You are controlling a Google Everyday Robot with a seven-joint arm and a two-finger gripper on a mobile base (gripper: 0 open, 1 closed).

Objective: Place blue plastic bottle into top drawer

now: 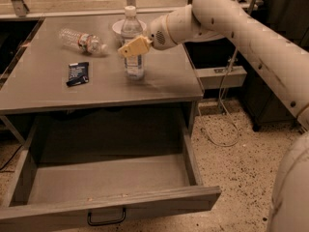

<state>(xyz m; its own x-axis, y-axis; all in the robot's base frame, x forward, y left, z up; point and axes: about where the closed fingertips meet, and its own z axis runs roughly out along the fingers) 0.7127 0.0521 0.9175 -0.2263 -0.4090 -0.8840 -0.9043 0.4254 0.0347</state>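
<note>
The blue plastic bottle (131,29) stands upright on the grey table (43,88), right of its middle, white cap on top. My gripper (133,46) is at the bottle's middle, its tan tip across the front of the label, with the white arm reaching in from the right. The bottle's base rests on the table. The top drawer (111,204) is pulled wide open below the table, and its grey inside shows nothing in it. Its small black handle (106,220) is on the front.
A clear bottle with a red-marked label (82,40) lies on its side at the table's back left. A small black packet (77,74) lies left of the upright bottle. A white bowl (118,28) sits just behind it. Cables trail on the speckled floor (241,158) to the right.
</note>
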